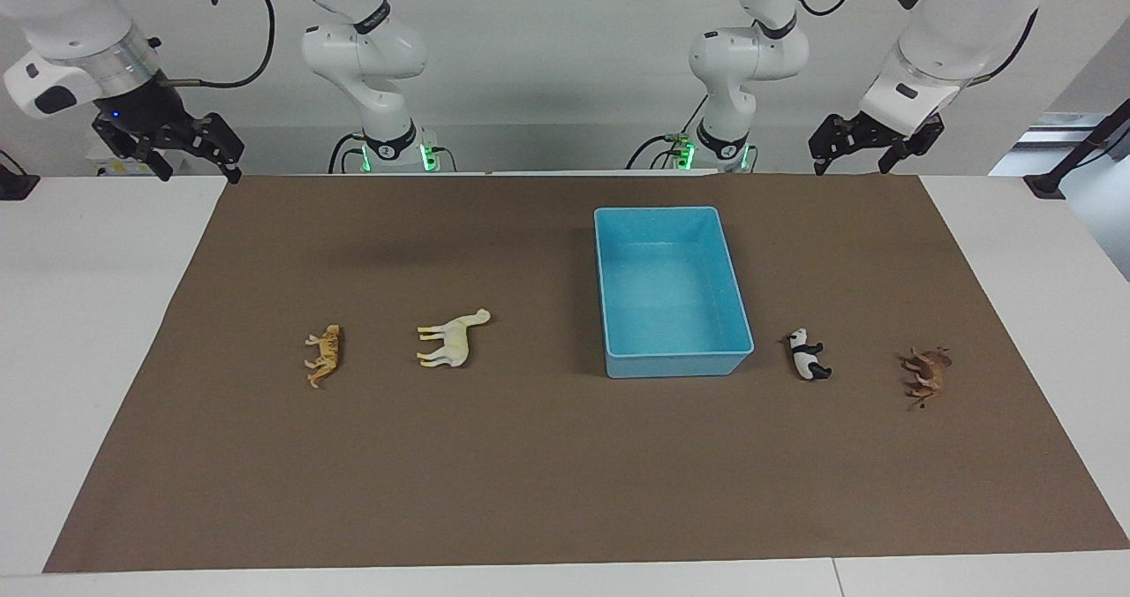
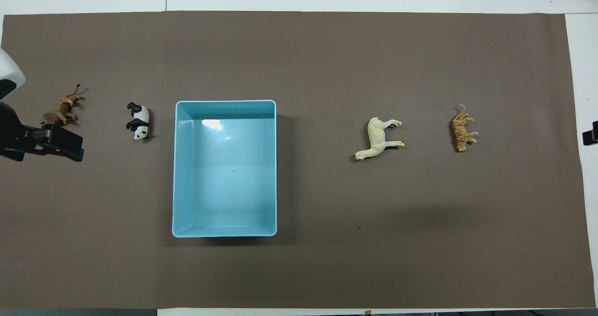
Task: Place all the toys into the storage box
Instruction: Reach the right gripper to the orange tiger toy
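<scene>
On the brown mat (image 1: pixel 565 491) lie four toys (image 1: pixel 454 340) beside one storage box (image 1: pixel 675 363).

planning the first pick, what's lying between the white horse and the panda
Only the empty blue storage box sits between the white horse and the panda; the rest is bare brown mat. Both views show it.

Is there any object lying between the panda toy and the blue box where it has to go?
No, nothing visible does. The panda lies on the brown mat beside the blue box, toward the left arm's end of the table, with only bare mat between them. The brown animal lies further toward that end, not in the path.
</scene>
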`<control>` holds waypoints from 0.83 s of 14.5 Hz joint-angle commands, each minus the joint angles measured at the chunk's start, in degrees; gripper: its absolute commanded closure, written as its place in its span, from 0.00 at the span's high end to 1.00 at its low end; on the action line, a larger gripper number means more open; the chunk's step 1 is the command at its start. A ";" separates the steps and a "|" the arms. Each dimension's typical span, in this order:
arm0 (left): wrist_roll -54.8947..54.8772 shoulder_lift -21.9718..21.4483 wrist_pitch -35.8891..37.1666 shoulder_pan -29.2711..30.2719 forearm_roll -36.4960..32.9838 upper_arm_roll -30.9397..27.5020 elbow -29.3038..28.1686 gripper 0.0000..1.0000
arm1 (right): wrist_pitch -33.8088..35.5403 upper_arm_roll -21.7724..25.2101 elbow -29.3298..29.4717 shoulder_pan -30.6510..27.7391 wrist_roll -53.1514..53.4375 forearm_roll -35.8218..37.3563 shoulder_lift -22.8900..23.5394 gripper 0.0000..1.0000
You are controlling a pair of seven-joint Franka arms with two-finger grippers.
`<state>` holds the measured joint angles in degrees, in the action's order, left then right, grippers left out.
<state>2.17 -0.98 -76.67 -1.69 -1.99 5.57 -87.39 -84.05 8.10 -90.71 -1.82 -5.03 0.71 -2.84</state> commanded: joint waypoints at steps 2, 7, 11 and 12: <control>-0.33 -1.66 0.20 0.37 0.67 -0.03 -1.65 1.00 | 0.82 -0.19 -1.04 -0.29 -0.86 -0.27 -1.11 1.00; -0.33 -1.66 0.20 0.37 0.67 -0.03 -1.65 1.00 | 1.08 -0.11 -1.22 -0.82 -0.42 -0.27 -1.20 1.00; -0.33 -1.66 0.20 0.37 0.67 -0.03 -1.65 1.00 | -0.92 0.07 -2.09 -0.47 -0.86 -0.18 -1.29 1.00; -0.33 -1.66 0.20 0.37 0.67 -0.03 -1.65 1.00 | -2.50 -0.02 -3.14 -0.20 -0.86 -0.09 -1.55 1.00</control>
<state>2.17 -0.98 -76.67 -1.69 -1.99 5.57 -87.38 -83.99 8.34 -90.97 -1.95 -5.03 0.72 -2.85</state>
